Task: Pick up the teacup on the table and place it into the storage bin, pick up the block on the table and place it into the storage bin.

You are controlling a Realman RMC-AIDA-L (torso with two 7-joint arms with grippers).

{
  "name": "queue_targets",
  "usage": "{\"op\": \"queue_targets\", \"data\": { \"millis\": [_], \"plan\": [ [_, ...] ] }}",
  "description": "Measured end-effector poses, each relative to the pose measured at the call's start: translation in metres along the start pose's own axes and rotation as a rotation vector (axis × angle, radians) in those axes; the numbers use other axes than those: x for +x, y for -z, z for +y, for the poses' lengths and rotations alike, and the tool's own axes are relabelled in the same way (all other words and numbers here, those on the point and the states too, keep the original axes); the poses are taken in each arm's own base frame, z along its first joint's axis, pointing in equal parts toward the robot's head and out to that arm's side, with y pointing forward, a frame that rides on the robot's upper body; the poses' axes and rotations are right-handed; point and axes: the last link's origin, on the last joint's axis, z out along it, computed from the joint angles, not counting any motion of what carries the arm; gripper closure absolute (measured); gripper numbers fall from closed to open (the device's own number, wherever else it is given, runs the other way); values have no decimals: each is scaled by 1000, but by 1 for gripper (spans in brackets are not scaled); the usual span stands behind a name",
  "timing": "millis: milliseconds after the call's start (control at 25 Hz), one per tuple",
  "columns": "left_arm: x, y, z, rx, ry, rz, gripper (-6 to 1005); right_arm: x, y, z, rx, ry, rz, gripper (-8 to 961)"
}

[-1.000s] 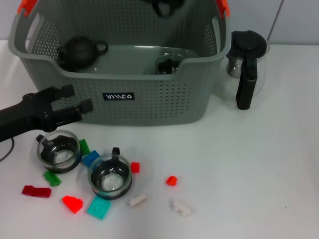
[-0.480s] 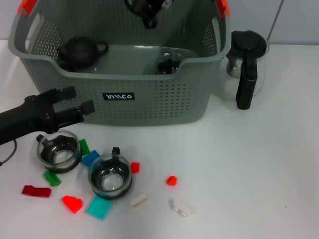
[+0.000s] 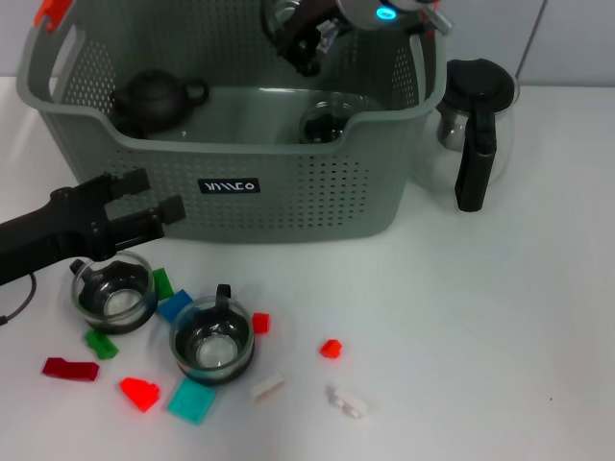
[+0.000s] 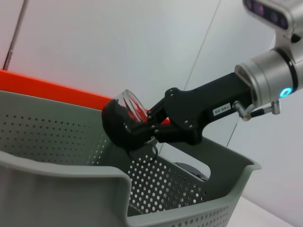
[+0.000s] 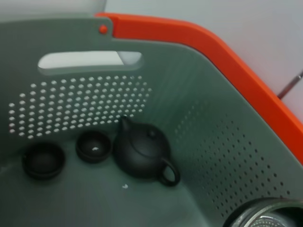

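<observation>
The right gripper (image 4: 142, 125) is held above the rear of the storage bin (image 3: 288, 206), its fingers clamped on a glass teacup (image 4: 124, 117) with a black base, tilted on its side; this is seen best in the left wrist view. In the head view the same gripper (image 3: 306, 43) is cut off by the top edge, so the cup it carries (image 3: 283, 17) is only partly made out there. The cup is over the bin's interior, clear of its floor.

Inside the bin a dark teapot (image 3: 154, 98) sits at the left, and what appears to be another glass cup (image 3: 327, 123) lies nearer the front right wall. In the right wrist view two small dark cups (image 5: 66, 153) are noted beside the teapot (image 5: 142, 153).

The left gripper (image 3: 144, 204) is positioned low in front of the bin's left front corner, fingers apart and holding nothing, just above a teacup (image 3: 113, 291) on the table (image 3: 480, 336). A second teacup (image 3: 212, 339) stands to its right. Scattered around both cups are small blocks: red (image 3: 140, 392), teal (image 3: 191, 400), green (image 3: 100, 343), blue (image 3: 175, 306) and white (image 3: 348, 400).

A glass pitcher (image 3: 473, 120) with a black handle stands on the table just beside the bin's right wall.
</observation>
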Motion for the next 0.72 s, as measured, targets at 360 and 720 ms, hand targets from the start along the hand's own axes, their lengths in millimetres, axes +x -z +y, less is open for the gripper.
{"op": "queue_targets", "data": {
  "millis": [360,720],
  "plan": [
    [-3,-1,1,-4,9,4,140,22,-11,3,18,-4,37,897],
    [-2,-1,1,-5,9,4,140,34,-16,9,-2,9,52,898]
  ]
}}
